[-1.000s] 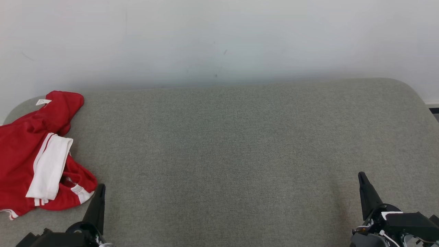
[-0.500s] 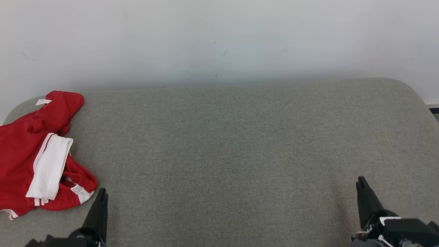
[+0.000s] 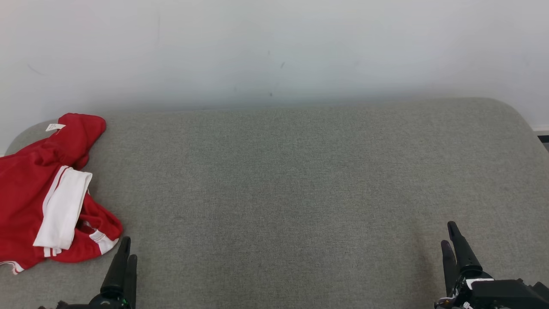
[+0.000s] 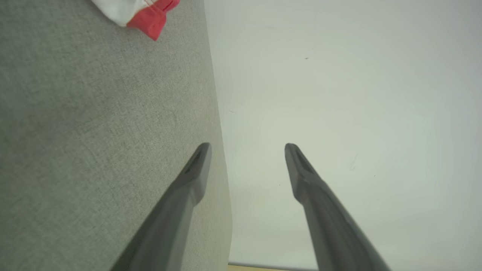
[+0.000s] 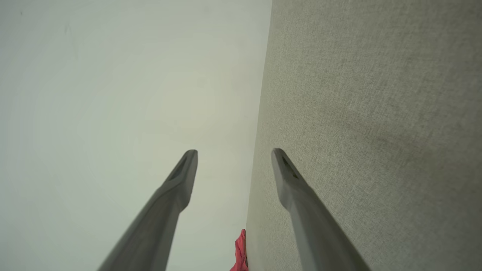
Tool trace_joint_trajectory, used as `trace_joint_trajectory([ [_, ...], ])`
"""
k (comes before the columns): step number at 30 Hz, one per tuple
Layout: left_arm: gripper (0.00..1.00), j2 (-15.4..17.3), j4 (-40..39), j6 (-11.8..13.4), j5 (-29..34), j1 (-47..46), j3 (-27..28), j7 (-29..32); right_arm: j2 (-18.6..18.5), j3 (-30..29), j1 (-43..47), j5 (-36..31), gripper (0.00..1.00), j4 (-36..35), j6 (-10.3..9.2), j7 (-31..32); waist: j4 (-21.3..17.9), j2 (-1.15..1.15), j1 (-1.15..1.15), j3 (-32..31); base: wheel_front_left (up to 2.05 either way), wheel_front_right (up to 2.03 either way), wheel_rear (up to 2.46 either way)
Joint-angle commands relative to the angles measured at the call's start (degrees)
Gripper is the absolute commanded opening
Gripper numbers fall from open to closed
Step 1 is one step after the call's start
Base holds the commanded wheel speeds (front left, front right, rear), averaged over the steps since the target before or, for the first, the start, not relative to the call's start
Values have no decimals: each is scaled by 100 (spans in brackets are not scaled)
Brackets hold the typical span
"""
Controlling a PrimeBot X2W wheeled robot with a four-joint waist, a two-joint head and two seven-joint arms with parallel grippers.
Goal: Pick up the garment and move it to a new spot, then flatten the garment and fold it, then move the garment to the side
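Well, left fingers (image 4: 186,192) and right fingers (image 5: 175,188) stand apart, empty; garment (image 3: 21,201) lies crumpled on cushion (image 3: 279,193).

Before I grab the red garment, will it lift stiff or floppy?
Probably floppy: the garment lies crumpled in soft folds, so it should sag from a single pinch. Likely light, since it looks like thin cloth. It may drag and bunch on the textured grey surface.

A crumpled red-and-white garment (image 3: 25,201) lay at the left edge of the grey padded surface (image 3: 279,180). The left gripper (image 3: 129,247) stood at the near edge, just beside it. The right gripper (image 3: 447,233) stood toward the near right corner. Both had their fingers parted and held nothing.
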Motion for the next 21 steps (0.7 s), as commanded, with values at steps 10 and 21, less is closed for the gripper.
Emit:
trace_joint_trajectory([
  [10, 100, 30, -284, 0, 1219, -19, 117, -275, -15, 130, 21, -1161, 100, -271, -2, -282, 15, 0, 0, -12, 0, 0, 0],
  [21, 100, 24, -449, 0, 2574, 49, 140, -525, -17, 210, 85, -2423, 100, -326, -3, -532, 27, 0, 0, -27, 0, 0, 0],
])
